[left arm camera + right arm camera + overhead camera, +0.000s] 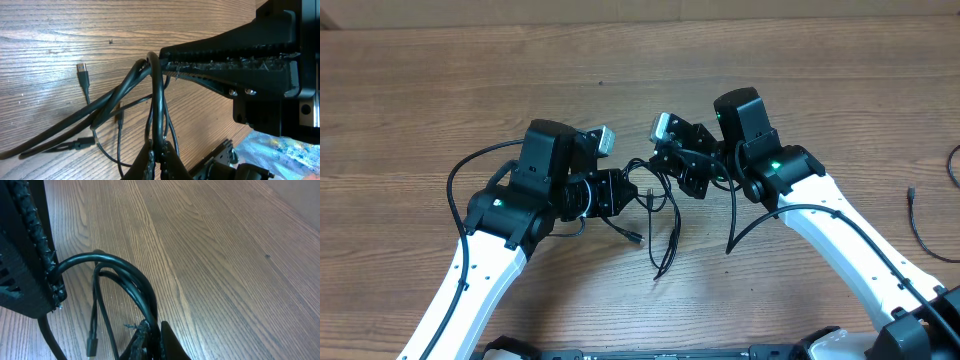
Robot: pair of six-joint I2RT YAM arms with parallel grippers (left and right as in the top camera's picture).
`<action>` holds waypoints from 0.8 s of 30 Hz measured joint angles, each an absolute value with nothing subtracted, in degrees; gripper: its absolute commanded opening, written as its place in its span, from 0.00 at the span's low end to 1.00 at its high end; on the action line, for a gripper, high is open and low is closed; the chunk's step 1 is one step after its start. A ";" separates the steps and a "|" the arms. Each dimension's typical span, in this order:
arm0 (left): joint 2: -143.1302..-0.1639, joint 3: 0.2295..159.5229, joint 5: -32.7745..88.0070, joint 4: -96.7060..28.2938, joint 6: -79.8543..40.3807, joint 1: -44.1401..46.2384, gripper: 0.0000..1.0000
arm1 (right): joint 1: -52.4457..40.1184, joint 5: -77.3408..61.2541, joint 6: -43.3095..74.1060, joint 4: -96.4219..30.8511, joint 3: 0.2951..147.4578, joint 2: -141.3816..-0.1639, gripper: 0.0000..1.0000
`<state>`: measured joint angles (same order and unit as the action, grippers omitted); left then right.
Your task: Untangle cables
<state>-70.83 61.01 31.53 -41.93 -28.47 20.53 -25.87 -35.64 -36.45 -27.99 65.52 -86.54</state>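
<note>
Overhead, you're mid-separation: left hand and right hand each clamp the cables; next, pull apart gently.

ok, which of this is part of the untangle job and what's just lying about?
Job: tangled cables, pinched by left gripper and right gripper, both shut.
Lying about: separate cord at right edge of table; arms' own thicker cables.
</note>
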 measured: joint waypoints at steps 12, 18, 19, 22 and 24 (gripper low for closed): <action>-70.83 61.01 31.51 -41.93 -28.47 20.53 0.04 | -25.98 -15.20 -22.57 -28.77 65.52 -86.54 0.04; -70.83 61.01 31.53 -41.98 -28.47 20.53 0.04 | -24.32 -1.32 -12.93 -32.80 65.52 -86.54 0.04; -70.83 61.01 31.53 -41.98 -28.47 20.53 0.04 | -23.64 -0.54 -11.77 -33.19 65.52 -86.54 0.04; -70.83 61.01 31.53 -42.02 -28.47 20.53 0.04 | -20.51 1.43 -7.55 -34.89 65.52 -86.54 0.04; -70.83 61.01 31.55 -42.00 -28.47 20.53 0.04 | -18.59 1.96 -5.08 -35.90 65.52 -86.54 0.04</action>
<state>-70.83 61.01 31.55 -42.00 -28.47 20.53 -18.59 1.96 -5.08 -35.90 65.52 -86.54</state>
